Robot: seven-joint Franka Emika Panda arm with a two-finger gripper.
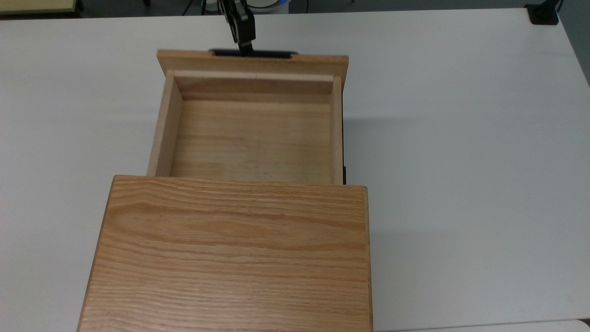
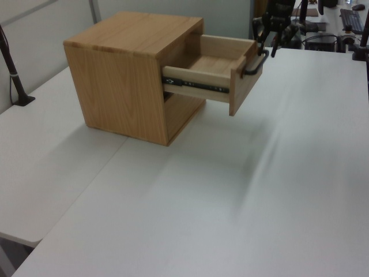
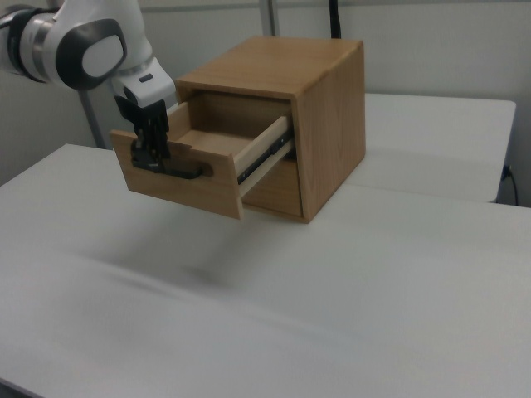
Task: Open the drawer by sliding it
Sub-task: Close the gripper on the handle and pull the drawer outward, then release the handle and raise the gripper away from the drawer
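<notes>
The drawer (image 1: 251, 133) juts well out of the cabinet (image 1: 230, 253) toward 12 o'clock in the top view. The gripper (image 3: 154, 157) has its fingers letting go of the handle (image 3: 184, 171). Pulling further could overrun the slides or drag the cabinet across the tabletop (image 1: 461, 138).

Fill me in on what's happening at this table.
A robot arm's gripper is at the black bar handle of a pale wooden drawer, which sits in an oak-grained cabinet on a white table. The drawer is pulled well out on its side rails, and its inside is empty.
</notes>
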